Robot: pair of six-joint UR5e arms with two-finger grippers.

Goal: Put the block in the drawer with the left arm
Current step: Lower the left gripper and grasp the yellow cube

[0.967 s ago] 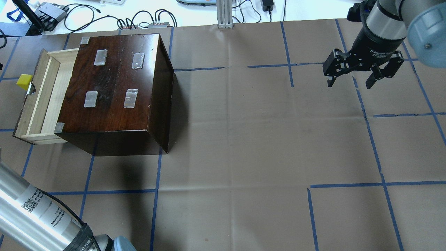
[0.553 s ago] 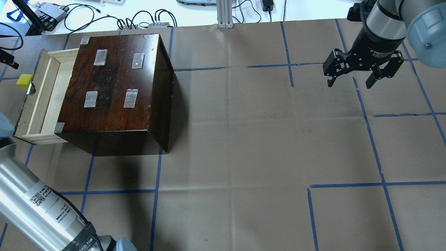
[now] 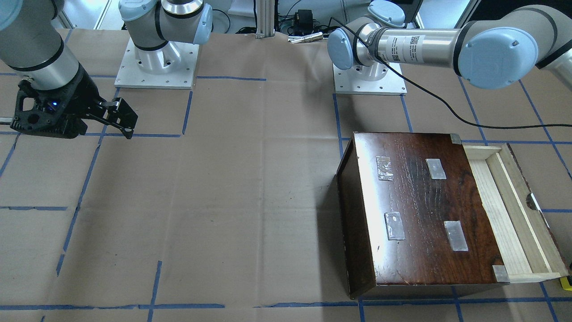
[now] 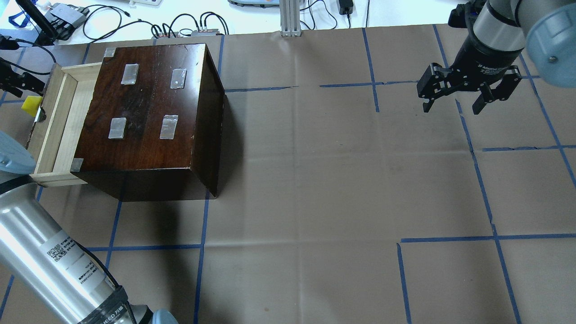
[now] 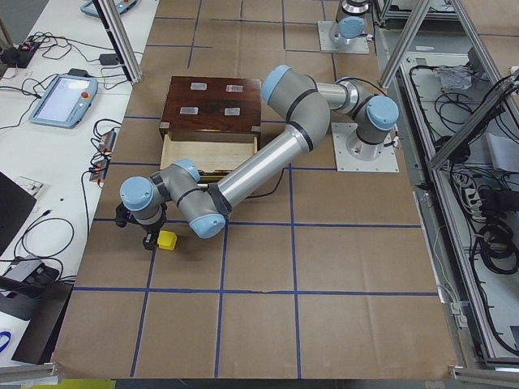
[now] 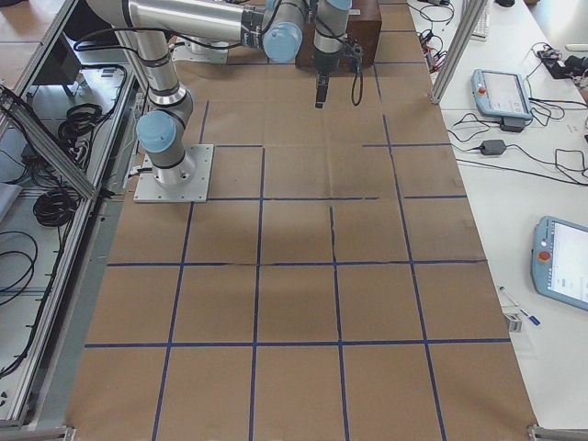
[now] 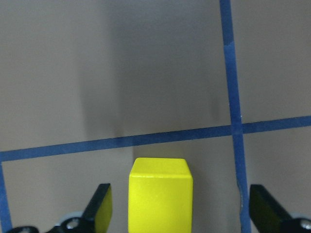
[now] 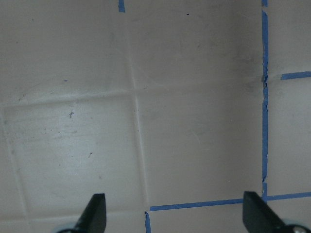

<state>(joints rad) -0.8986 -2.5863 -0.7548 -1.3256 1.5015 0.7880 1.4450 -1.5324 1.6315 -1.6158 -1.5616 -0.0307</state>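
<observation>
The yellow block (image 7: 160, 196) rests on the paper-covered table, below my left gripper's (image 7: 178, 194) open fingers. In the overhead view the block (image 4: 31, 103) sits just outside the dark front panel of the pulled-out pale wood drawer (image 4: 58, 121), and the left gripper (image 4: 15, 81) shows at the left edge above it. The exterior left view shows the gripper (image 5: 146, 239) still above the block (image 5: 167, 241). My right gripper (image 4: 465, 92) hangs open and empty at the far right.
The drawer slides out of a glossy dark-brown wooden box (image 4: 148, 103) with tape patches on top. The left arm's forearm (image 4: 49, 261) crosses the near-left corner. Cables and devices lie beyond the table's far edge (image 4: 180, 27).
The left arm has swung in from the left; its gripper has come into the overhead view by the block. The block, drawer and right arm have not moved.
</observation>
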